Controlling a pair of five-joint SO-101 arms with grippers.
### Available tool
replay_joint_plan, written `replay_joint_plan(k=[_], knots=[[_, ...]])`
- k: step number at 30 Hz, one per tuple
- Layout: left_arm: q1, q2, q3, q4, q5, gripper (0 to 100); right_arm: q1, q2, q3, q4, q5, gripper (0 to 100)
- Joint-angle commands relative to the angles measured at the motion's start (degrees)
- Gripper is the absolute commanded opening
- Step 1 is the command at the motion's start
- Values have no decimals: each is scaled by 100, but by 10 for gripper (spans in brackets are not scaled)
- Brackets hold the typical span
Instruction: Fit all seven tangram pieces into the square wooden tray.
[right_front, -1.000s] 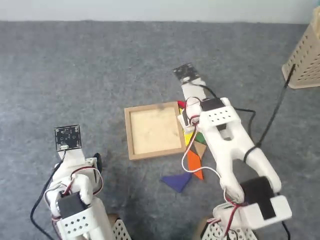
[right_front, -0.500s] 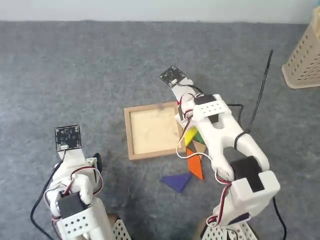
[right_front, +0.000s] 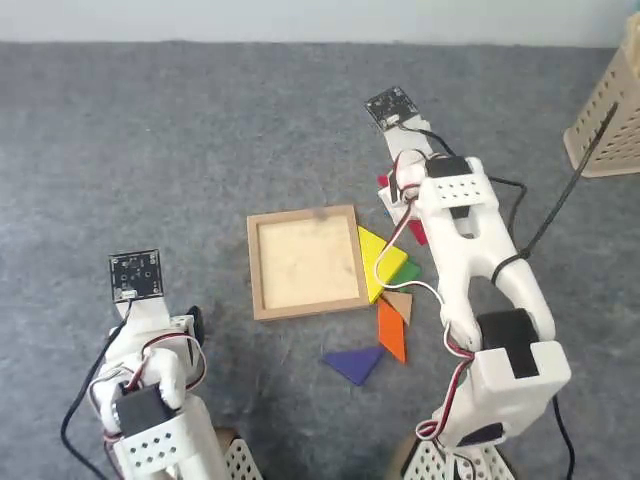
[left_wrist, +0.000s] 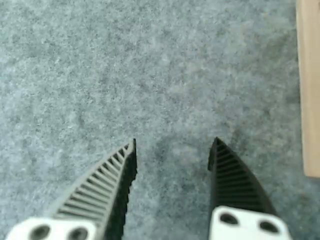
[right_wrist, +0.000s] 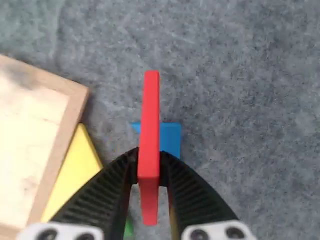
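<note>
- Right end effector (right_wrist: 149, 155) is clenched on a flat red tangram piece (right_wrist: 150, 110), held on edge over a small blue tangram piece (right_wrist: 171, 137) that lies on the grey carpeted tabletop (right_wrist: 240, 75).
- This is just right of the far right corner of the square wooden tray (right_front: 256, 270).
- The tray is empty. A yellow triangle piece (right_front: 378, 262) touches its right rim.
- The green piece (right_front: 406, 271), tan piece (right_front: 400, 300), orange piece (right_front: 390, 328) and purple triangle piece (right_front: 355, 362) lie loose, near-right of the tray.
- Left end effector (left_wrist: 174, 141) is released, jaws apart over bare tabletop.
- Handling, judged: the pieces look light, rigid and smooth. A thin piece may pivot in the pinch, so grip it across the flat faces, mid-piece.
</note>
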Motion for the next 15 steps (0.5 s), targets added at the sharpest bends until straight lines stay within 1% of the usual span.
replay_joint_plan(k=[1,4,7,12,15], knots=[[0,-70,-110,18,53,225,-374,-567,-615,585,-730,5],[0,-70,-110,18,53,225,-936,-884,-659,1077,-1609,6],[0,-70,-110,18,53,225,-1604,-884,-598,1218,-2330,6],[0,-70,-110,18,53,225,-2475,-400,-589,840,-3481,6],[0,-70,-110,18,53,225,-2888,-198,-589,532,-3956,6]])
